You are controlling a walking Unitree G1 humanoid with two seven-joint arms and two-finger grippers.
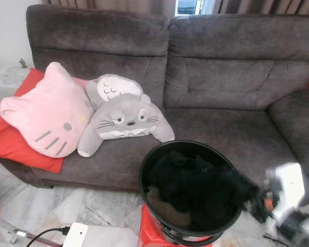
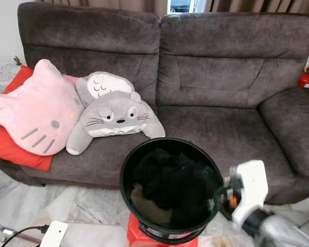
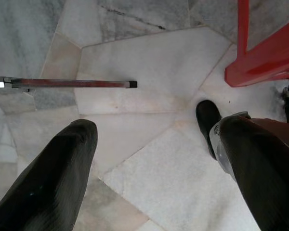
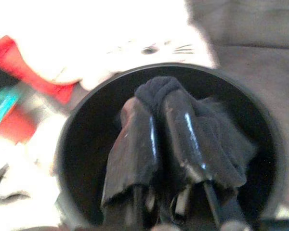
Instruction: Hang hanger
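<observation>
A black bucket (image 1: 144, 172) stands on a red stool (image 1: 147, 232) in front of a grey sofa. Black cloth (image 1: 195, 185) is piled inside it. My right gripper (image 4: 159, 127) reaches over the bucket's right rim (image 2: 220, 198), shut on a fold of the black cloth (image 4: 156, 91), which bunches around its fingertips and hangs over the bucket's opening. My left gripper (image 3: 154, 163) hangs low over the marble floor, open, with nothing between its fingers (image 3: 53, 178). I see no hanger.
The grey sofa (image 1: 232, 77) holds a pink cat cushion (image 1: 49, 110), a grey plush (image 1: 126, 118) and a red cushion (image 1: 15, 146). A white box with a cable (image 1: 74, 235) is part of my left gripper. A thin metal rod (image 3: 67, 83) and the stool's red leg (image 3: 265, 53) are near the left gripper.
</observation>
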